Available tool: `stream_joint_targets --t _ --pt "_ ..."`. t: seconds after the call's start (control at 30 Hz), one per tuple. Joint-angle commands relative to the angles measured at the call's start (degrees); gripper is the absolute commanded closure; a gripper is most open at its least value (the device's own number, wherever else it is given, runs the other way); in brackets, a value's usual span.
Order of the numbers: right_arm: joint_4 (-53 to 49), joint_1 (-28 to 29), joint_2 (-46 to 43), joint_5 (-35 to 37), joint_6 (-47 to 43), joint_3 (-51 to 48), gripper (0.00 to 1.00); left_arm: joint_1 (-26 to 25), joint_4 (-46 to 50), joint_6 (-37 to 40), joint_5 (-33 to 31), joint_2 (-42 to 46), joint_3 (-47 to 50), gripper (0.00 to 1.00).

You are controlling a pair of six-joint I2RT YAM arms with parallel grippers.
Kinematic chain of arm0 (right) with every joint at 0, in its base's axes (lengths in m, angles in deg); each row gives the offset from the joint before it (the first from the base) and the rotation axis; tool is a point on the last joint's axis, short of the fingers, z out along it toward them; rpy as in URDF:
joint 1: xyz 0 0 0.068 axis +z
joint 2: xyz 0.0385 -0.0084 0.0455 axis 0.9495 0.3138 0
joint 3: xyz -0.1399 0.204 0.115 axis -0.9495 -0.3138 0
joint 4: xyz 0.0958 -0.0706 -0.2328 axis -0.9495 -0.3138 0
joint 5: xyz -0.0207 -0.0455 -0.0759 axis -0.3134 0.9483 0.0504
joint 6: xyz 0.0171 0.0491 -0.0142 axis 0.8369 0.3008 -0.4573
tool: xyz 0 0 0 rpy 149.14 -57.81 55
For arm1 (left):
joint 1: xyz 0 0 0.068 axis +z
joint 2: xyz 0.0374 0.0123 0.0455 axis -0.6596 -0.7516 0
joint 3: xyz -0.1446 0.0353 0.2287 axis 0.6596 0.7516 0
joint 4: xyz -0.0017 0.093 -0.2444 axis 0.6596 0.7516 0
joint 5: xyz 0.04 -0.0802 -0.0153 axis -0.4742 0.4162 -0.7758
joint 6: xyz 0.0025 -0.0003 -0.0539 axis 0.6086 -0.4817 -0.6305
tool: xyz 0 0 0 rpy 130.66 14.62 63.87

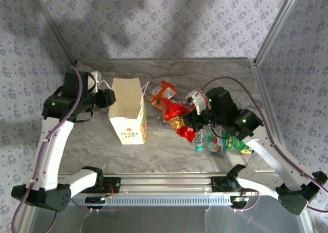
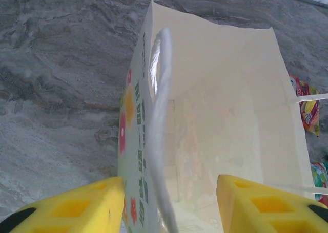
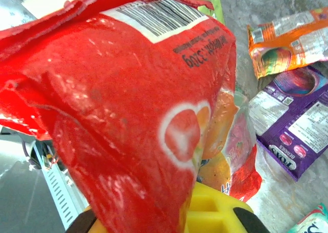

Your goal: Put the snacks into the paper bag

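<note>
1. Paper bag (image 1: pixel 128 110): it stands upright on the bench (image 1: pixel 169 159), left of centre. Its long axis is vertical and its open mouth faces up. A printed face is turned toward the near edge.
2. Left arm: it rises along the left side of the bench and bends at the elbow. The forearm turns inward toward the bag.
3. Left gripper (image 1: pixel 106 97): it sits at the bag's left rim. In the left wrist view its yellow fingers (image 2: pixel 77 207) stand apart. The printed wall and one white cord handle (image 2: pixel 159 125) lie between them. The gripper is not clamped.
4. Right arm: it reaches from the near right corner up and inward, with the wrist aimed left at the pile of snacks.
5. Right gripper (image 1: pixel 190 123): it is closed on the red packet (image 3: pixel 102 115).
6. Red packet: its long axis runs away from the finger, with the barcode end farthest out. It is clear of the bench.
7. Remaining snacks: these lie flat on the bench, right of the bag.
   - The orange packet (image 3: pixel 287 38) and the purple packet (image 3: pixel 294 125) lie side by side.
   - The green packets (image 1: pixel 215 141) lie beneath the right wrist.
</note>
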Motion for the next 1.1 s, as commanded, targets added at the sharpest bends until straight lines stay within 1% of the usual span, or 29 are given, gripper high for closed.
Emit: stream_joint_targets --t 0.0,0.33,0.5,0.7,0.87,1.07 --pt "4.9 0.1 -2.6 -2.7 2.1 4.9 0.93 0.7 -1.1 0.4 0.4 1.1 -2.4 0.49" --pt "5.8 0.9 -2.8 -5.1 5.5 10.6 0.94 1.6 -1.4 1.2 0.4 0.3 -2.7 0.52" --pt "8.8 1.7 -1.9 -6.0 7.3 13.7 0.95 2.0 -2.1 1.2 1.1 0.6 -3.2 0.52" --pt "10.4 3.1 0.6 -6.6 8.8 17.1 0.95 2.4 -2.0 1.6 1.5 0.7 -3.7 0.52" --pt "13.9 4.5 3.3 -7.6 9.6 19.9 0.95 2.7 -2.3 1.6 1.8 0.7 -3.6 0.52" --pt "14.9 7.6 8.6 -8.9 8.1 26.3 0.96 3.0 -2.4 1.8 2.6 0.3 -4.0 0.52"
